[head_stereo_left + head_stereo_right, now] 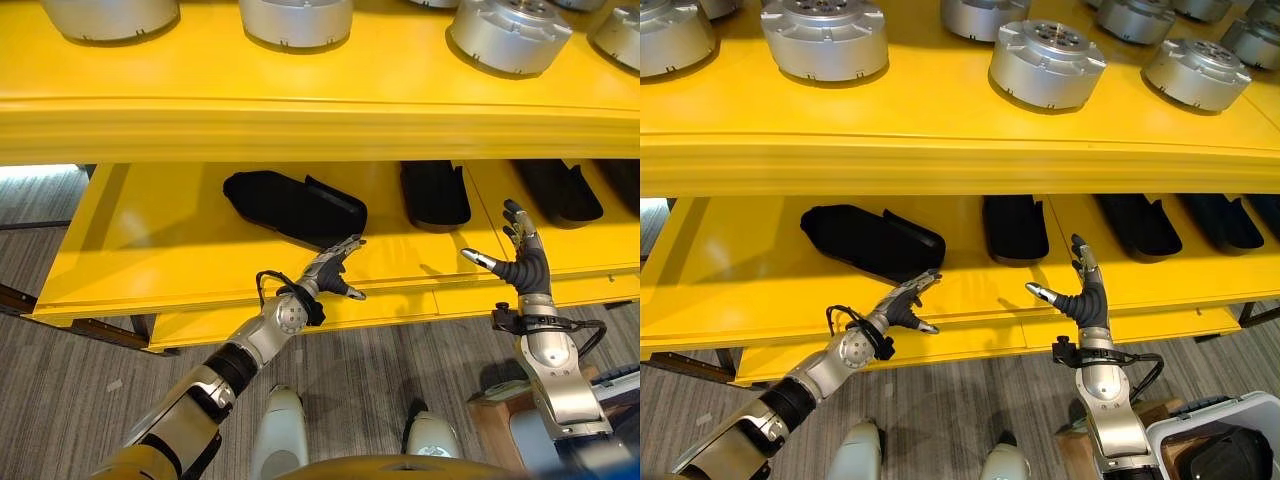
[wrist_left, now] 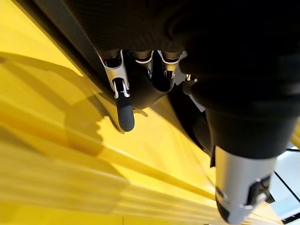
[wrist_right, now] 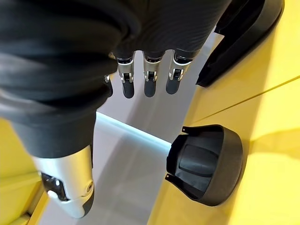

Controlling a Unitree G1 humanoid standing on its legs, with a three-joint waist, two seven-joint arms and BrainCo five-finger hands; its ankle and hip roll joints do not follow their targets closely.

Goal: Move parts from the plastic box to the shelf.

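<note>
Here the yellow shelf [image 1: 940,150] has two levels. On the top level sit round silver metal parts [image 1: 1045,62] in a row. On the lower level [image 1: 730,270] lie long black parts. Far to the left on that level is the biggest black part [image 1: 872,240], lying slanted. Just in front of it is the left hand [image 1: 906,303], reaching in over the front edge of the lower level. Its fingers [image 1: 345,247] point at the big black part and are a little bent, and the thumb sticks out to the side. The hand holds nothing, and I cannot tell if the fingertips touch the black part. In the left wrist view the fingers [image 2: 123,105] hang loose above the yellow board. Next to the right lies a second black part [image 1: 1014,228], short and upright in the picture. The right hand [image 1: 1080,292] is up in front of the shelf, just right of this part. It is spread wide, fingers pointing up and thumb [image 1: 1040,293] out to the left, and it holds nothing and touches nothing. In the right wrist view its fingers [image 3: 150,79] are straight, with a black cup-shaped part [image 3: 206,164] lying on the yellow board past them. More black parts [image 1: 1140,222] lie further right on the lower level. At the bottom right corner is the plastic box [image 1: 1200,425], pale, with a dark part [image 1: 1225,455] inside it.
</note>
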